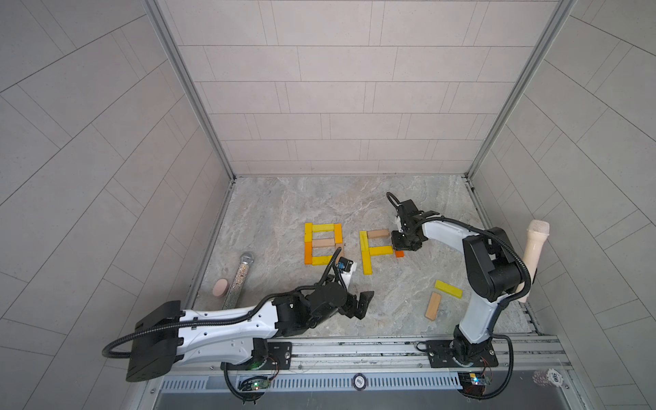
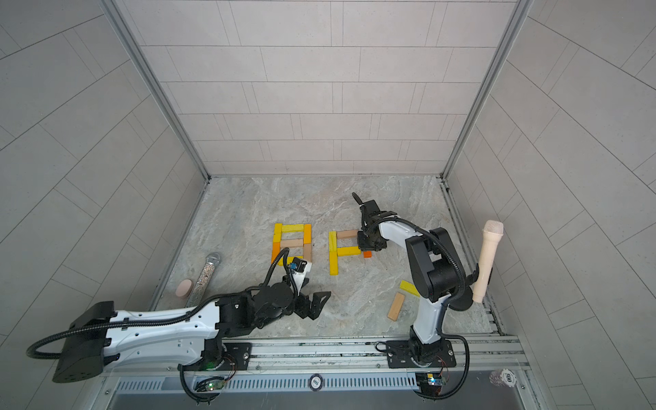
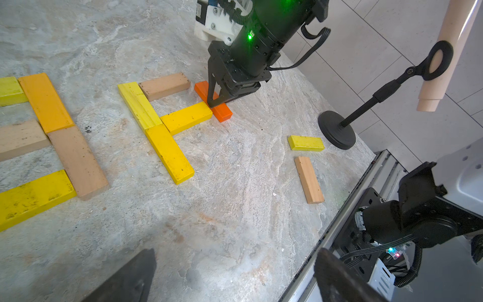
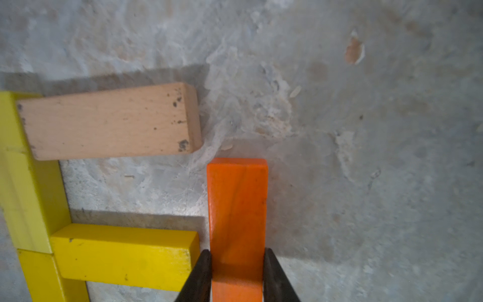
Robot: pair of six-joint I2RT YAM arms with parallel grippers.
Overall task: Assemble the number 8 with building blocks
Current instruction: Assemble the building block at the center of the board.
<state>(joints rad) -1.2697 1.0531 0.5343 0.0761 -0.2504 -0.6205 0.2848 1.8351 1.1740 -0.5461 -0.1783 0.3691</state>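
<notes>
The marbled tabletop [image 1: 284, 206] filled the booth floor, read here as a clock with twelve at the back wall. The left arm [image 1: 227, 326] was mounted on the rail at seven o'clock and the right arm [image 1: 475, 309] at five o'clock, both bent in toward the centre.

The number 8 [image 1: 323, 242] lay flat just on the nine o'clock side of centre, with yellow, orange and tan bars around two square holes. The left wrist hid its five o'clock corner in both top views. At its three o'clock, apart from it, sat a half-built figure [image 1: 365, 248]. Two yellow bars lay end to end as its spine, and a tan bar and a yellow bar branched toward three o'clock.

A cream microphone [image 1: 534, 255] stood tilted on a stand at the three o'clock edge. A glittery silver cylinder [image 1: 241, 277] lay at eight o'clock with a pink round piece [image 1: 220, 287] just beside it.

The left gripper [image 1: 361, 305] hung near six o'clock with its jaws spread wide, holding nothing. The right gripper [image 4: 237, 251] was pinched narrow on an orange block [image 4: 237, 204]. That block ran twelve-to-six at the figure's three o'clock side, just beside the yellow branch's end and apart from the tan bar.

A loose yellow block [image 1: 448, 289] and a loose tan block [image 1: 433, 306] lay near each other, not touching, at five o'clock.
</notes>
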